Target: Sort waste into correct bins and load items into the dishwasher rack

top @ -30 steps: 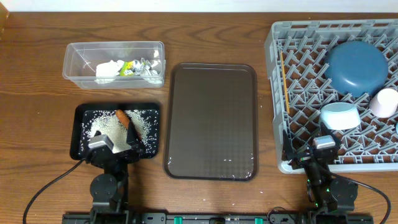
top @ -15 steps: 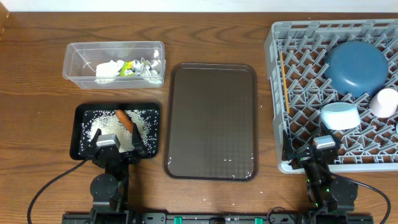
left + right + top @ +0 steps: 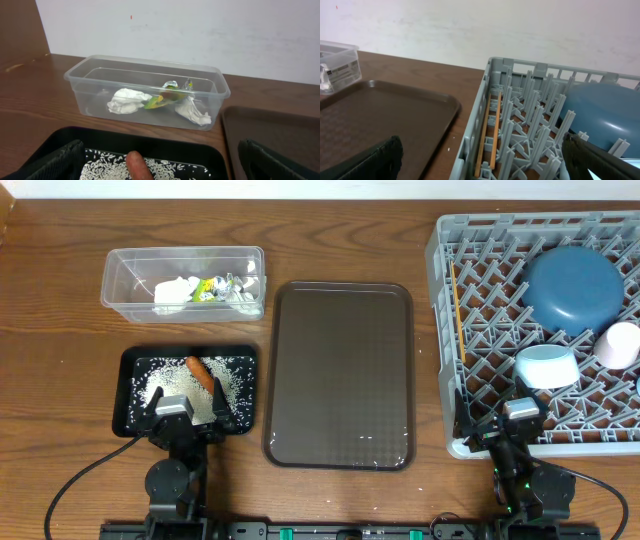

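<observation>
I am watching the left gripper hanging over the near edge of the shallow black rectangular tray, its fingers spread wide and holding nothing. Scattered white rice and a small orange sausage are lying in that tray. The crumpled white napkin and the yellow-green and silver foil wrappers are sitting in the clear rectangular plastic tub. The right gripper is also gaping empty at the near left corner of the large grey plastic grid rack. The rack is carrying the dark blue upturned bowl, the small light blue bowl, the small white cup and the thin wooden chopsticks. The dark brown serving tray is lying between the bins and the rack.
</observation>
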